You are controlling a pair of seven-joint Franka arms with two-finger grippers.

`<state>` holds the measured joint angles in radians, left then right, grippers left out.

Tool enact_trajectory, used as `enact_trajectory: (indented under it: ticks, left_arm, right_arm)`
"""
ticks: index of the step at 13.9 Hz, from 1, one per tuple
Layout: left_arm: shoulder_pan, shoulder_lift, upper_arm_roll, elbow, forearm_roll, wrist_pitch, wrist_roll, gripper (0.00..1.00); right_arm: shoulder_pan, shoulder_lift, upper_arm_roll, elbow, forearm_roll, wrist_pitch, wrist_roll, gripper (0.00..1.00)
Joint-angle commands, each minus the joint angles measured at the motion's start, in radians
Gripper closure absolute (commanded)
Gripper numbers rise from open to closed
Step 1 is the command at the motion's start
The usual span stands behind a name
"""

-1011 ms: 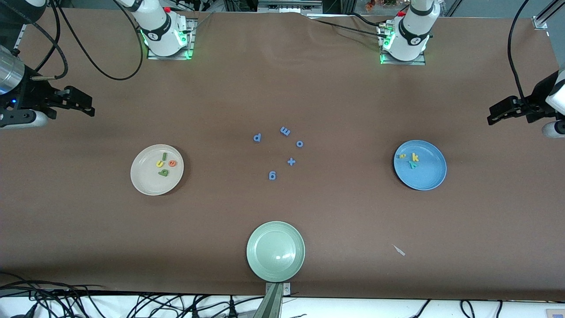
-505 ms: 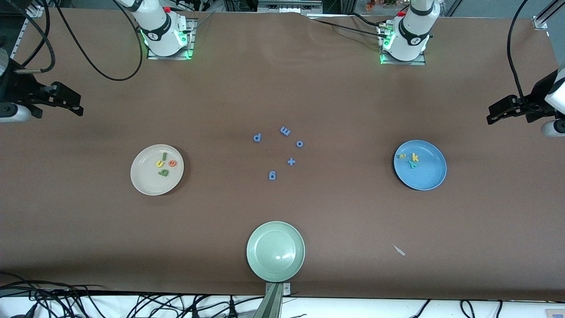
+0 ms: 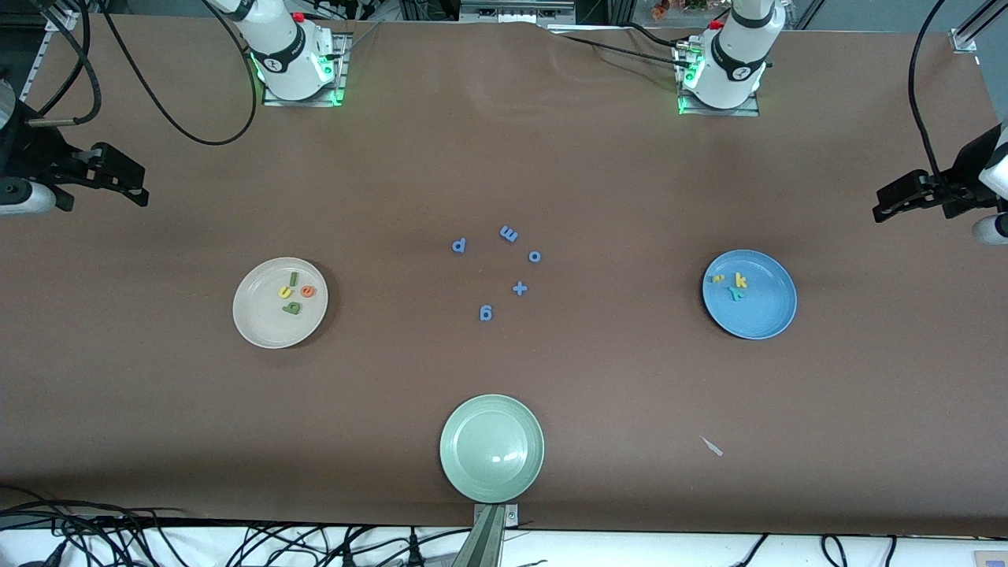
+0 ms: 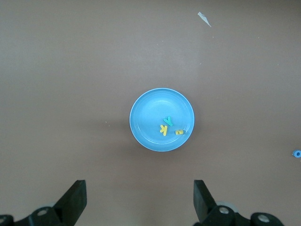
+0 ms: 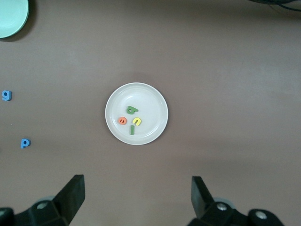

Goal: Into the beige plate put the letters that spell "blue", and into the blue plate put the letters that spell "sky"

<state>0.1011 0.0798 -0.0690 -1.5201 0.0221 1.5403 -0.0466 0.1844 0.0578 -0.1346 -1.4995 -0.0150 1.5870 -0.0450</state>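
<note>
Beige plate: toward the right arm's end; holds four letters, orange e, dark green b, yellow u, light green l.
Blue plate: toward the left arm's end; holds three letters, yellow s, yellow k, teal y.
Between the plates: five blue pieces, loose on the table.
Pale green plate: one, nearer the camera than the blue pieces.
Right gripper: high over the beige plate, jaws apart, nothing held.
Left gripper: high over the blue plate, jaws apart, nothing held.

Brown table: three plates, blue letters
</note>
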Motion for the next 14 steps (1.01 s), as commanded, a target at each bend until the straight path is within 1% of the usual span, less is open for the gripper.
enact_trajectory:
  ticks: [1,5,14]
  left_arm:
    - [-0.001,-0.011,0.002,-0.002,0.027,0.006,0.016,0.0]
    - [-0.001,-0.011,0.002,0.005,0.027,0.006,0.017,0.0]
    - [0.0,-0.012,0.003,0.012,0.015,0.006,0.03,0.0]
  right_arm:
    - [-0.006,-0.001,0.0,0.008,-0.006,-0.013,0.0,0.0]
    - [-0.006,-0.003,-0.002,0.007,-0.006,-0.042,0.008,0.0]
    - [-0.006,-0.003,0.0,0.008,-0.005,-0.041,0.01,0.0]
